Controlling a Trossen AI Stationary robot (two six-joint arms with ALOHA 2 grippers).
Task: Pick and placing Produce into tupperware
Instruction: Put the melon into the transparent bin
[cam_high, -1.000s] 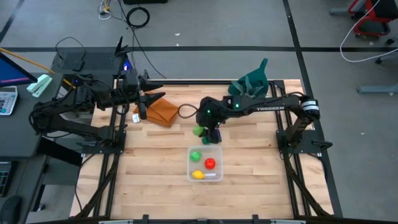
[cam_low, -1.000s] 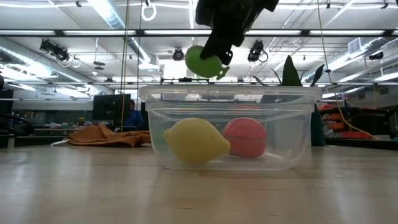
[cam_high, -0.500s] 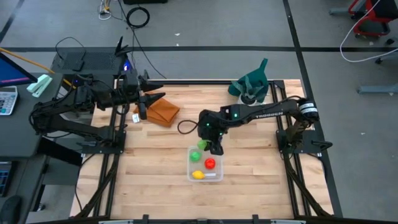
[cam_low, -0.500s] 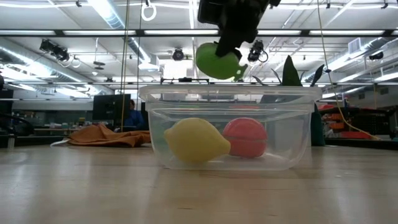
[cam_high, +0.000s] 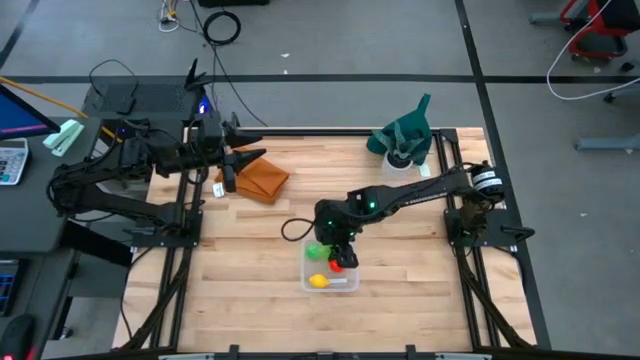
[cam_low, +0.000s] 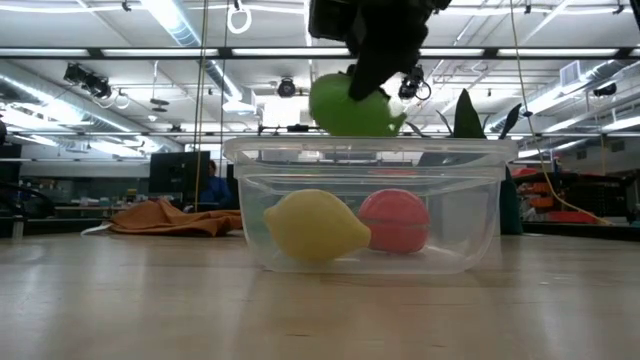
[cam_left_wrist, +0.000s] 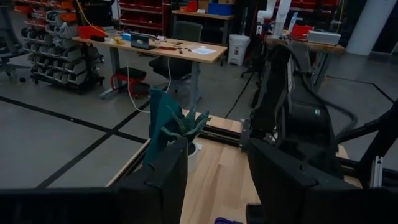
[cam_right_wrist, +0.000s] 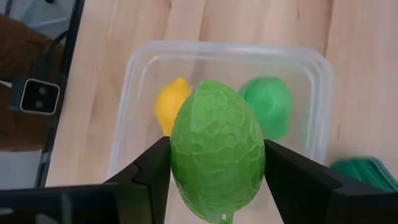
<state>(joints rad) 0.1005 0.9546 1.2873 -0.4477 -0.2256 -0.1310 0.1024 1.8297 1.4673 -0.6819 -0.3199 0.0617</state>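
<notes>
Wooden slat table (cam_high: 250, 270) under workshop lights: light green fruit poised over the tub.

Clamped between the fingers of the right gripper (cam_right_wrist: 217, 163), a light green fruit (cam_right_wrist: 217, 148), long axis running out ahead of the wrist, hanging directly above the tupperware (cam_high: 328, 266) and just clear of its rim in the low view (cam_low: 352, 103). Straight below: open mouth, nothing across it. Already inside: yellow piece (cam_low: 314, 227), red piece (cam_low: 395, 221), and a second green piece (cam_right_wrist: 267, 106) toward one wall; free floor looks scarce, so likely to land against or on these. Well apart at the table's far left edge, parked near an orange-brown cloth (cam_high: 262, 180): left gripper (cam_high: 229, 160), fingers parted and holding nothing. Dark green cloth (cam_high: 403, 136) far corner, out of the way.
</notes>
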